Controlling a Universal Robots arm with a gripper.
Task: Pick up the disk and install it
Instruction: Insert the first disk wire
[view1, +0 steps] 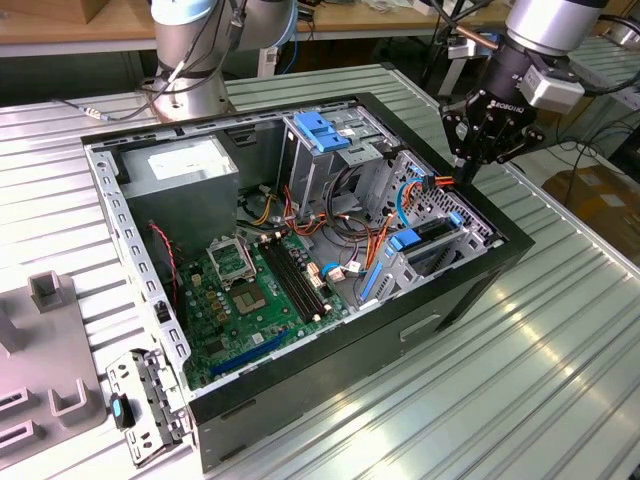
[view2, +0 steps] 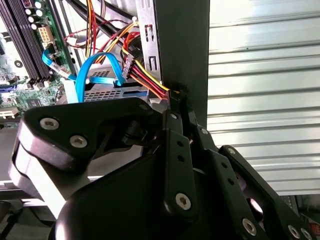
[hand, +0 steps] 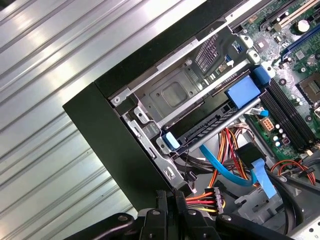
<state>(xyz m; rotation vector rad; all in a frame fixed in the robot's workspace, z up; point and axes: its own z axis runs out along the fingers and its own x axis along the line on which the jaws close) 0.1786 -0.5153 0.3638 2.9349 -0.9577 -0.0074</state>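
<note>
Open PC case (view1: 330, 390) lies on ribbed metal surface (view1: 530, 400). Disk (view1: 432, 230) sits inside the case, slotted in the lower bay at the corner on the exterior view's right. In the first wrist view its dark body (hand: 205, 127) lies level in the bay, with a blue rail (hand: 170, 140) at one end and a blue tab (hand: 242, 92) at the other.

End effector (view1: 466, 172) hangs over the case's far wall on the exterior view's right, just past the disk bay, not touching the disk. Fingers (view2: 172, 135) are together, with their tips at the wall edge. A red-yellow-black power cable (view2: 145, 75) ends right at the tips; it is pinched. A blue data cable (hand: 225, 170) loops near the disk. The motherboard (view1: 250, 300) and a grey power supply (view1: 185, 165) are also in the case.
</note>
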